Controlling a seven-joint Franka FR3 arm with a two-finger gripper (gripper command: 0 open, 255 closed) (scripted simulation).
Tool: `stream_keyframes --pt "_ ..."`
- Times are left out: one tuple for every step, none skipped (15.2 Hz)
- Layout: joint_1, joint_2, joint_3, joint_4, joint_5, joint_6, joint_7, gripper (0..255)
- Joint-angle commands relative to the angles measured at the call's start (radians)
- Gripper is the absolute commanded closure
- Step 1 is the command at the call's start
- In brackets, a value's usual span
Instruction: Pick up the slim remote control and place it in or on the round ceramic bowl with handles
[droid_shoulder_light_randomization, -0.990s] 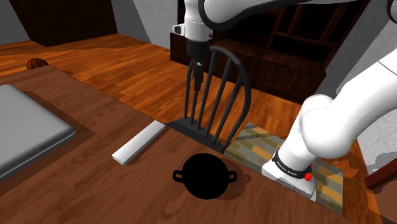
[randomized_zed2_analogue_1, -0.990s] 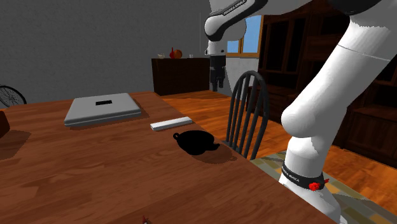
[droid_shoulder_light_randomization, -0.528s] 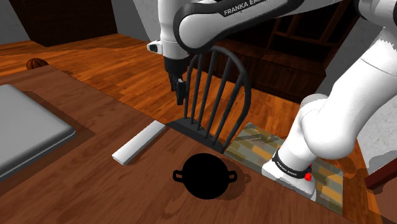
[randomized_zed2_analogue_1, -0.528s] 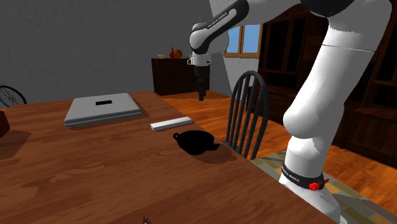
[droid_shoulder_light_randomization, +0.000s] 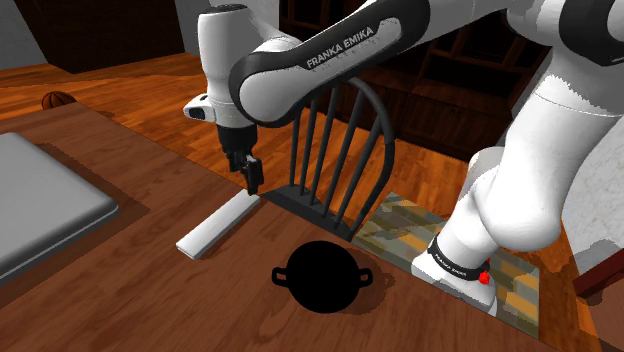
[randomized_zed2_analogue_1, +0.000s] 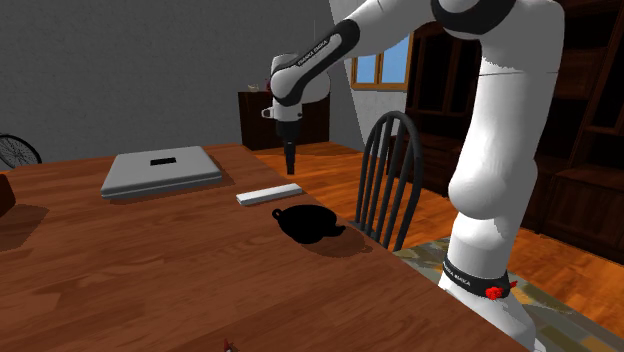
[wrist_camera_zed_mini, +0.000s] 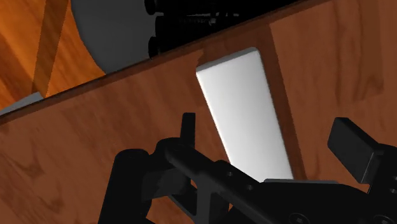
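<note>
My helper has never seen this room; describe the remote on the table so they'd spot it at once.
Start at the big wooden table, then go to its edge beside the dark spindle-back chair. There a slim remote lies flat, between a wide grey slab and a round black bowl with handles. It is the only long, narrow, pale bar there.

Shoulder view: "FRANKA EMIKA", white caps, on dark cover of the forearm (droid_shoulder_light_randomization: 335, 48), running along the link. Black band (droid_shoulder_light_randomization: 452, 264) round arm's foot w/ small white caps, prob. same brand name, but too small to be sure. 2nd ext. view: white lettering on same forearm (randomized_zed2_analogue_1: 318, 55) and on band (randomized_zed2_analogue_1: 470, 278), both illegible. No other readable text, nos. or signs.
</note>
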Motion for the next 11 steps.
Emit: stream_keyframes --pt "0.018 0.047 0.018 0.022 -0.01 0.031 -0.034 0" --pt "0.028 0.07 0.028 0.034 -0.016 0.044 -0.05 0" --pt "0.037 0.093 0.037 0.045 -0.022 0.057 -0.065 0" --pt "0.046 0.115 0.046 0.057 -0.029 0.069 -0.08 0" --pt "0.052 0.129 0.052 0.064 -0.034 0.077 -0.089 0" --pt "0.053 0.136 0.052 0.059 -0.036 0.089 -0.088 0" --pt "0.053 0.143 0.051 0.054 -0.039 0.101 -0.086 0" --pt "0.054 0.151 0.051 0.049 -0.041 0.113 -0.084 0" --pt "0.054 0.158 0.05 0.045 -0.044 0.125 -0.082 0" --pt "0.054 0.166 0.049 0.04 -0.047 0.137 -0.081 0" --pt "0.055 0.174 0.048 0.036 -0.049 0.149 -0.079 0"
